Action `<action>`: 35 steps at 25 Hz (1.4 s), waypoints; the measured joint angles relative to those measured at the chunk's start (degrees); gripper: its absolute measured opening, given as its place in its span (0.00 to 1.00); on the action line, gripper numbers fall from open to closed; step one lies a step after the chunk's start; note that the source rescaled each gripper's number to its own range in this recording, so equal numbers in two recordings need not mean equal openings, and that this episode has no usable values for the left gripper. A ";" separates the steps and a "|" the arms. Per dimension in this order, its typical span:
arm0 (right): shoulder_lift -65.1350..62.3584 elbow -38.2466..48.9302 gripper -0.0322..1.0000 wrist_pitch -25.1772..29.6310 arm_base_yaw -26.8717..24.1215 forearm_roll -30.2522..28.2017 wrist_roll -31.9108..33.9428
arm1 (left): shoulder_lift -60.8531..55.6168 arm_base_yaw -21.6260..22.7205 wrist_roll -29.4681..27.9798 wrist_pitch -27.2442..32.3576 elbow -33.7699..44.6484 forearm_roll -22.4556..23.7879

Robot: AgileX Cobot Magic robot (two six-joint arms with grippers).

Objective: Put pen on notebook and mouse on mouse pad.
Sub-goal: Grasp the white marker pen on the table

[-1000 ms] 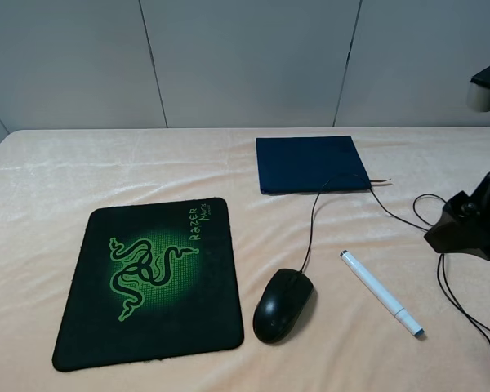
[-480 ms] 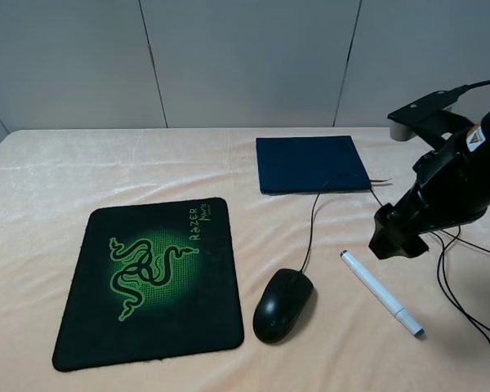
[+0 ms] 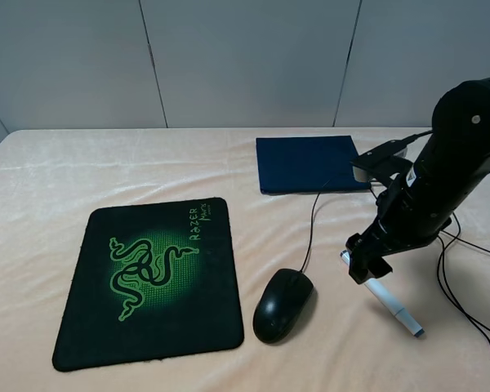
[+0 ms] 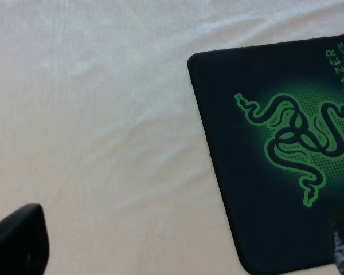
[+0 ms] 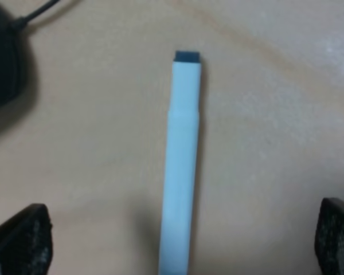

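Presently the right tool (image 5: 178, 240), spread wide, straddles the slim white cylindrical pen (image 5: 183, 143) on the peach tabletop (image 5: 275, 114); an off-centre squeeze could roll it away.

Left: mouse pad (image 3: 147, 282); mouse (image 3: 282, 305) just right of it; pen (image 3: 398, 311) further right; notebook (image 3: 311, 163) behind mouse and pen.

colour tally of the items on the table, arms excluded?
Black: 2 (mouse pad, mouse)
Navy: 1 (notebook)
White: 1 (pen)
Total: 4
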 joint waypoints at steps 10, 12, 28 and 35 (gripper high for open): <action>6.91 -0.02 1.00 -1.25 0.00 2.39 0.54 | 0.00 0.00 0.00 0.00 0.00 0.00; 7.55 -0.02 1.00 -2.08 0.00 2.46 1.14 | 0.00 0.00 0.00 0.00 0.00 0.00; 10.24 -0.06 1.00 -3.60 0.00 2.58 1.55 | 0.00 0.00 0.00 0.00 0.00 0.00; 10.24 -0.06 0.59 -3.72 0.00 2.58 1.55 | 0.00 0.00 0.00 0.00 0.00 0.00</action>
